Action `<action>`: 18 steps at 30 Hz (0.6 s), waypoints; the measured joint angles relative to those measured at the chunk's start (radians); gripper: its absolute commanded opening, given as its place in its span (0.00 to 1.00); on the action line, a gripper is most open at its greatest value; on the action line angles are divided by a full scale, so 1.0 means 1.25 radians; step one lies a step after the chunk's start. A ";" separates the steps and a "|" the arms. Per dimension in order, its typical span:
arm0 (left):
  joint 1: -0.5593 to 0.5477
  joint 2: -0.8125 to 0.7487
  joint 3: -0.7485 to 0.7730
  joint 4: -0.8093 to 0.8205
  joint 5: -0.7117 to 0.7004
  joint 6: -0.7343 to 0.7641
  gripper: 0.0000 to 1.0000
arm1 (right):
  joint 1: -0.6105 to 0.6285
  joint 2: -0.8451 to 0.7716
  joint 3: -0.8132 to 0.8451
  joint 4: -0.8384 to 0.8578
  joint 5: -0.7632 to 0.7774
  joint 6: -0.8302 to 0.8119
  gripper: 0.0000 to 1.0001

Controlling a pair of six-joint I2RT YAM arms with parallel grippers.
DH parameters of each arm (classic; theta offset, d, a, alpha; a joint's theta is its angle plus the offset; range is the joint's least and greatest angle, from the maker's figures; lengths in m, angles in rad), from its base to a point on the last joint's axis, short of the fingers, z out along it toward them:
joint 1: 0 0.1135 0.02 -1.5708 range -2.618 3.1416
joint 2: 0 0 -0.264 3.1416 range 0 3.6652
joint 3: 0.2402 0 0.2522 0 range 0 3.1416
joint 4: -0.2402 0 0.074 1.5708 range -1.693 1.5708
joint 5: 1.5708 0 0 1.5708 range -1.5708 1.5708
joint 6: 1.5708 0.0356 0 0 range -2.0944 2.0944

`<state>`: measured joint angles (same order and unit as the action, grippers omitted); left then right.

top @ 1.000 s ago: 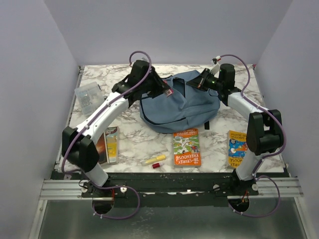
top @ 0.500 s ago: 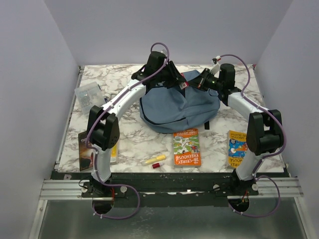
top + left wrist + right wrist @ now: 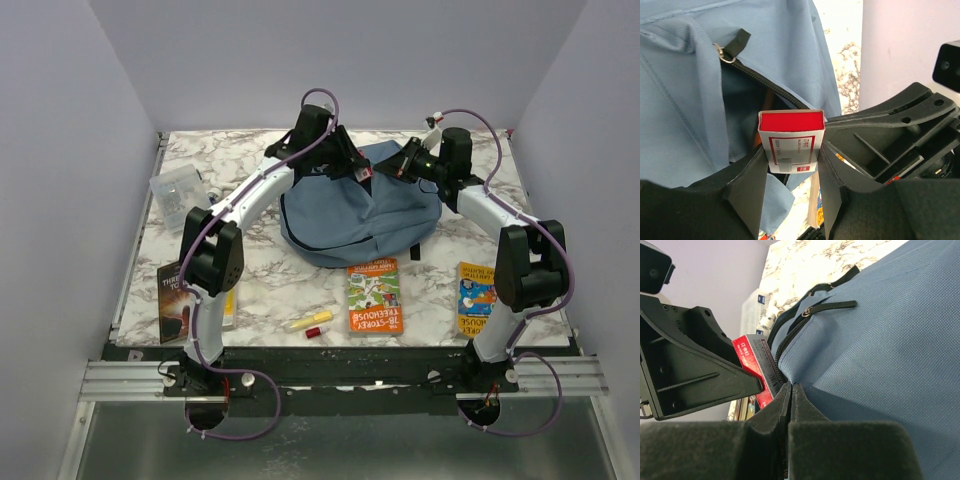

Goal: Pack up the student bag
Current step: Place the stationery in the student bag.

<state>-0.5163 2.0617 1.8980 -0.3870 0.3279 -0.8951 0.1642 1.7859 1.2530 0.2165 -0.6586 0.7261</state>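
The student bag lies in the middle of the table, dusty blue, with its zipper open at the top. My left gripper hangs over that opening, with a small red and white box held between its two fingers. The dark open mouth of the bag sits just beyond the box. My right gripper is shut on the bag's fabric edge beside the zipper, holding it up. In the right wrist view the red box shows just left of my right gripper.
A clear plastic box stands at the left. Along the front lie a dark book, a yellow marker, a small red item, an orange and green book and a blue and yellow book.
My left arm has swung right from the bag's left side to above its open top, carrying the box. The dark book at front left is now uncovered. The right arm has not moved.
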 measured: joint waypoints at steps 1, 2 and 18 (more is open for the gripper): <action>0.001 0.000 0.000 -0.003 -0.001 0.000 0.48 | 0.000 0.000 0.000 0.000 -0.001 0.000 0.01; 0.004 0.000 0.000 -0.009 -0.002 0.001 0.51 | 0.000 0.000 0.000 0.000 -0.001 0.000 0.01; 0.012 0.037 0.043 -0.106 -0.011 0.033 0.76 | 0.000 0.000 0.000 0.000 -0.002 0.000 0.01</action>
<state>-0.5014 2.1075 1.9518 -0.5198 0.3138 -0.8536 0.1642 1.7859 1.2530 0.2165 -0.6605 0.7258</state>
